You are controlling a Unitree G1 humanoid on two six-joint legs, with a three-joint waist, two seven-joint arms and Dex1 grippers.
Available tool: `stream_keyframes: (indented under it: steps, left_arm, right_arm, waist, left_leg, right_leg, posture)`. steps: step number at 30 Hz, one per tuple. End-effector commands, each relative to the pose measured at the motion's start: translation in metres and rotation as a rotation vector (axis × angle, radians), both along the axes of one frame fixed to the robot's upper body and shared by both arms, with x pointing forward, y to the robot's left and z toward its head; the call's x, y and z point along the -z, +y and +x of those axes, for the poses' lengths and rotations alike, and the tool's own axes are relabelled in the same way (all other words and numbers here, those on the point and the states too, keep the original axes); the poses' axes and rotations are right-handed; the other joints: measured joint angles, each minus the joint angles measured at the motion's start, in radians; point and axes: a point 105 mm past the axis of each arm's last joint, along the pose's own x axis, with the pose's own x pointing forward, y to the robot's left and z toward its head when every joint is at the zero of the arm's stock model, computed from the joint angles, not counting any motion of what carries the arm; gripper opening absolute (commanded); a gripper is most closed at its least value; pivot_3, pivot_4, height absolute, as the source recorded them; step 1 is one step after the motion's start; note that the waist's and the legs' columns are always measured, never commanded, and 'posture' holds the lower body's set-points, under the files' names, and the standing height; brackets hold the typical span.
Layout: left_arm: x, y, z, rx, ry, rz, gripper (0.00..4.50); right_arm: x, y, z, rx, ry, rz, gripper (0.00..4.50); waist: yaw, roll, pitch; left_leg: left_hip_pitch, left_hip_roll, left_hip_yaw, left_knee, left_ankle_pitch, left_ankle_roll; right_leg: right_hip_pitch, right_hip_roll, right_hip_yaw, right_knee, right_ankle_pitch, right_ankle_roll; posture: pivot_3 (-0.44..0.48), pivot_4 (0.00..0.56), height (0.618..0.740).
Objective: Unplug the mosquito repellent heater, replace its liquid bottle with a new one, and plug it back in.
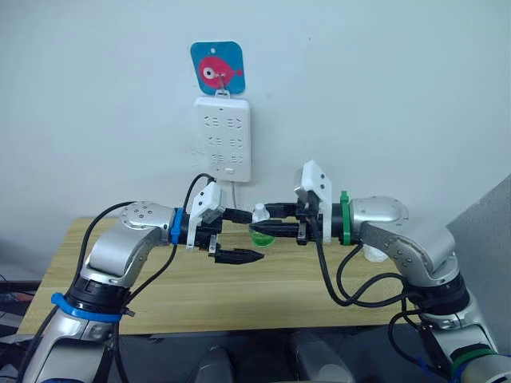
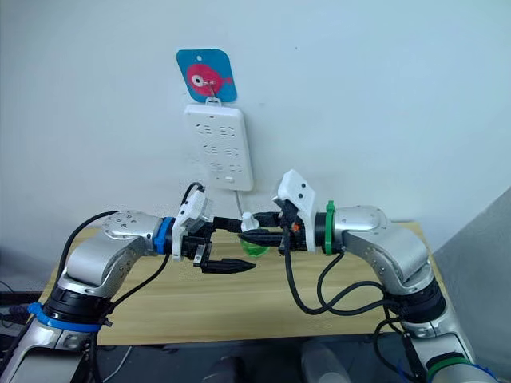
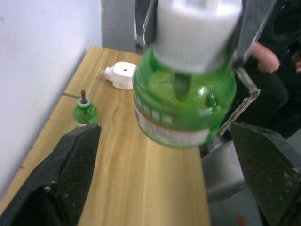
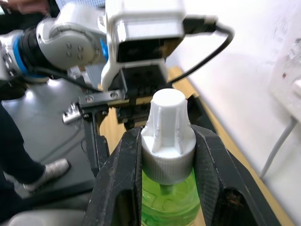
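My right gripper (image 1: 268, 221) is shut on the white cap of a green liquid bottle (image 1: 261, 234), held in the air over the table, below the wall power strip (image 1: 223, 138). In the right wrist view its fingers (image 4: 117, 179) clamp the cap (image 4: 167, 136) from both sides. My left gripper (image 1: 251, 236) faces it, open, with one finger above and one below, its tips close to the bottle. The mosquito repellent heater (image 3: 121, 75) lies unplugged on the wooden table (image 3: 155, 188), near the wall. An uncapped green bottle (image 3: 85, 112) with a bare wick stands near it.
A blue fish hook (image 1: 217, 68) holds the power strip on the wall, and a white cord (image 1: 236, 194) hangs from the strip. A person's hand (image 3: 265, 59) shows beyond the table's right end. A person's shoe (image 4: 44, 170) is on the floor on the left side.
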Motion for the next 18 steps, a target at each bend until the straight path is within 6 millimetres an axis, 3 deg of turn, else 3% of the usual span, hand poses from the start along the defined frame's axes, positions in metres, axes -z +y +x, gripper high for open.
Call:
stream_keyframes:
  steps: [1, 7, 12, 17, 18]
  left_arm:
    - [-0.023, -0.011, -0.006, 0.035, -0.011, -0.079, 4.50]
    - [-0.040, -0.022, -0.005, 0.045, 0.011, -0.148, 4.50]
    - [-0.037, -0.026, -0.010, 0.080, 0.024, -0.131, 4.50]
    - [-0.029, -0.024, -0.011, 0.076, 0.016, -0.088, 3.30]
    - [-0.029, -0.023, -0.011, 0.075, 0.015, -0.085, 3.29]
  right_arm:
    - [-0.014, -0.001, -0.005, -0.026, -0.006, 0.063, 1.09]
    - [-0.016, -0.001, -0.007, -0.035, 0.013, 0.083, 1.09]
    - [-0.017, 0.000, -0.007, -0.031, 0.012, 0.093, 1.09]
    - [-0.020, 0.000, -0.008, -0.030, 0.012, 0.106, 1.09]
    - [-0.020, 0.000, -0.008, -0.031, 0.012, 0.109, 1.09]
  waist:
    - [0.000, 0.000, 0.000]
    - [0.000, 0.002, -0.002]
    - [-0.001, 0.003, -0.006]
    - [-0.001, 0.003, -0.007]
    - [-0.001, 0.003, -0.008]
  left_leg:
    - [0.000, 0.000, -0.001, 0.001, 0.000, 0.000]
    - [0.000, -0.001, -0.005, 0.007, 0.000, 0.000]
    - [0.000, 0.000, -0.005, 0.008, 0.000, 0.000]
    - [0.000, 0.000, -0.005, 0.008, 0.000, 0.000]
    - [0.000, 0.000, -0.005, 0.008, 0.000, 0.000]
  right_leg:
    - [0.001, 0.000, -0.001, 0.000, 0.000, 0.000]
    - [0.004, 0.001, -0.004, 0.001, 0.000, -0.001]
    - [0.004, 0.001, -0.004, 0.003, 0.001, -0.001]
    - [0.004, 0.001, -0.004, 0.003, 0.001, -0.001]
    - [0.004, 0.001, -0.004, 0.003, 0.001, -0.001]
  posture:
    - [-0.167, 0.051, 0.740]
    - [-0.167, 0.051, 0.740]
    - [-0.170, 0.043, 0.740]
    - [-0.172, 0.042, 0.740]
    - [-0.172, 0.041, 0.740]
